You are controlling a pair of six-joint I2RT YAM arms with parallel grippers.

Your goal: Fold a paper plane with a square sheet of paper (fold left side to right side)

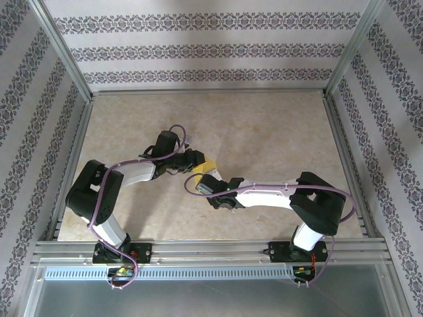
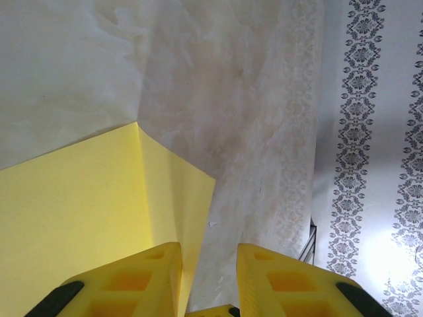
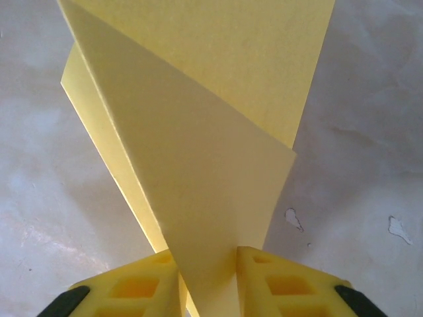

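Between patterned walls [image 1: 198, 49], the right gripper [image 3: 208, 254] was closing on the creased square sheet of paper [image 3: 211, 132]. Beside it the left gripper [image 2: 210, 247] stood parted — bare table [image 2: 251, 132] showing between.

A beige marbled tabletop [image 1: 264, 125] bears small white flecks [image 3: 294, 219]. Wallpaper with dark floral bands [image 1: 198, 49] closes the far, left and right sides behind aluminium frame posts [image 1: 63, 49]. A slotted grey duct [image 1: 198, 272] runs along the near edge.
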